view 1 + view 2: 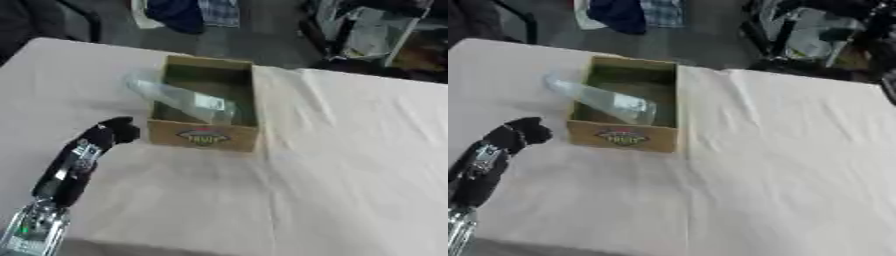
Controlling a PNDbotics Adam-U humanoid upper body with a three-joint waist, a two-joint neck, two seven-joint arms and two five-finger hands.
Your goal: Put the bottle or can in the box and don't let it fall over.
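An open cardboard box [203,136] with a printed logo on its front wall stands on the cloth-covered table, left of the middle. A clear plastic bottle [184,97] with a white label lies slanted in it. Its base is down inside near the front wall, and its neck leans out over the left wall toward the upper left. My left hand [118,131], black, hovers just left of the box's front left corner, apart from the bottle and holding nothing that I can see. Its forearm runs down to the lower left corner. My right hand shows only in part, at the right edge of the right eye view.
The pale pink cloth [350,175] covers the table to the right of and in front of the box. Beyond the far edge are dark floor, hanging clothes [188,12] and metal furniture [815,35]. The table's left edge lies near my left arm.
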